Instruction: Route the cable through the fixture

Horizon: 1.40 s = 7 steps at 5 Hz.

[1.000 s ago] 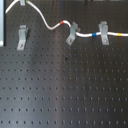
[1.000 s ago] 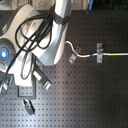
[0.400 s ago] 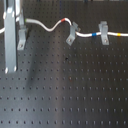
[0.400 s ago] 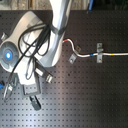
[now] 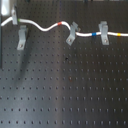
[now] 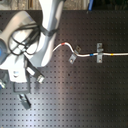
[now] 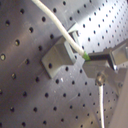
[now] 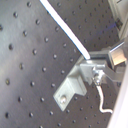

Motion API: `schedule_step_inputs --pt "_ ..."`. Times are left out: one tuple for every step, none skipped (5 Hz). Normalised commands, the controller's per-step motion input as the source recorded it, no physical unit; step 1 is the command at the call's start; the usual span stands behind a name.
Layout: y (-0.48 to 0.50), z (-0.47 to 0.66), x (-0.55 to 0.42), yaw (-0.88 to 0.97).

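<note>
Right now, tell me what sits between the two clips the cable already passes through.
Only the cable, with its blue band, over bare board, in the first exterior view.

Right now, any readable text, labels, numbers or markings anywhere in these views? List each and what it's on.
None: no words, numbers, brand marks or signs can be read in any view.
The cable carries only plain colour bands, no print.
The three grey clips, including the fixture, show bare metal.
The black perforated board has holes only.
The robot arm shows no legible label at this resolution.
</note>
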Motion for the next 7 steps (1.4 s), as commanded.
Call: schedule_step_inputs --pt "-0.004 0.04 -0.057 0.00" --pt "0.343 0.26 -0.226 0.45" --pt "0.363 0.25 -0.219 0.45" --pt "0.378 0.29 -0.151 0.45" --pt "0.009 0.34 -0.013 0.07" --pt "-0.150 0.27 -0.039 -0.05" --pt "-0.081 0.00 -0.036 0.00"
